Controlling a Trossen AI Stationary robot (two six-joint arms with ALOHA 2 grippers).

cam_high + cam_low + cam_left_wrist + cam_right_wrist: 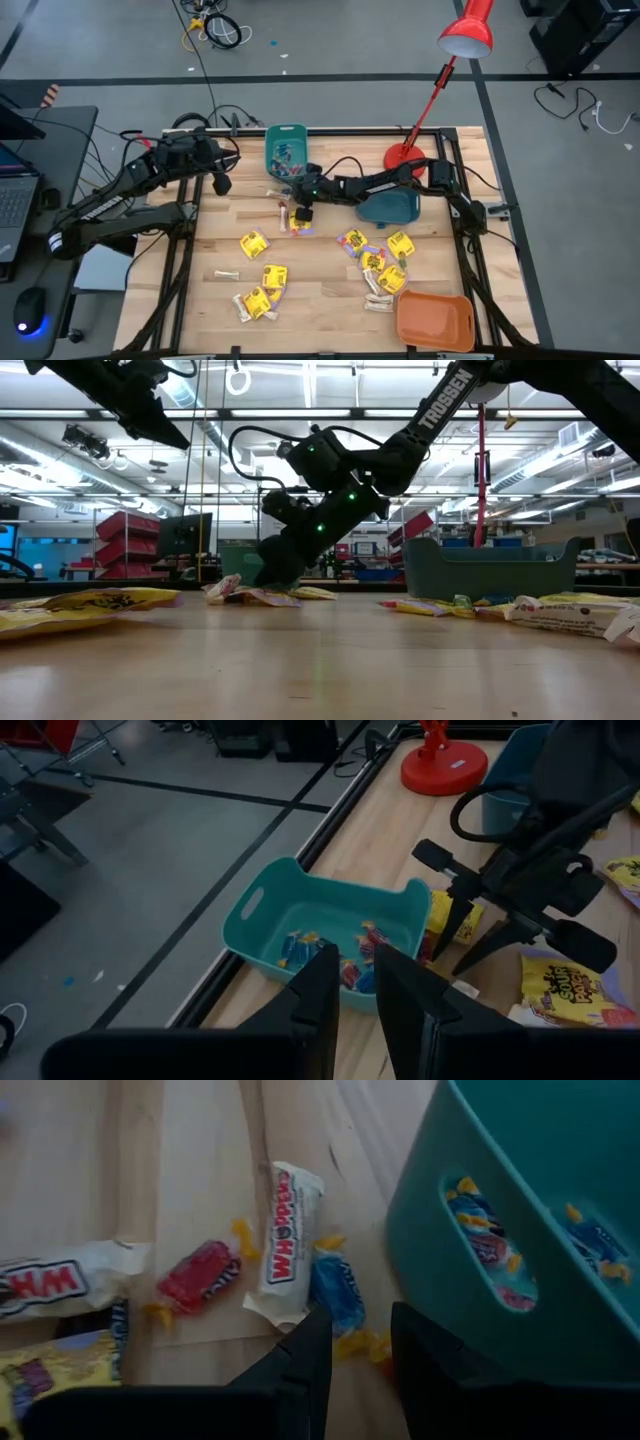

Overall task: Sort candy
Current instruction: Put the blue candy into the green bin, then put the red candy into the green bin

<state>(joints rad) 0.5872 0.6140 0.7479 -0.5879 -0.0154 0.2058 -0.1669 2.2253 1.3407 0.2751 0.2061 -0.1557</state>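
Blue wrapped candy being approached at centre of high view by right pincer, fingers slightly spread, empty; descent and pinch being called for next. Left pincer waiting upper left, nearly pressed together.

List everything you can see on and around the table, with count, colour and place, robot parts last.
light teal bin: one, far edge of table, holds small wrapped candies
dark teal bin: one, right of centre
orange bin: one, near right corner
yellow candy packets: several, scattered mid-table
Whoppers packets: two, white, beside the light teal bin
red candy: one, next to the Whoppers packets
blue candy: one, before the right gripper
red desk lamp: one, far right edge
left gripper: raised over table's left part
right gripper: low over the candies
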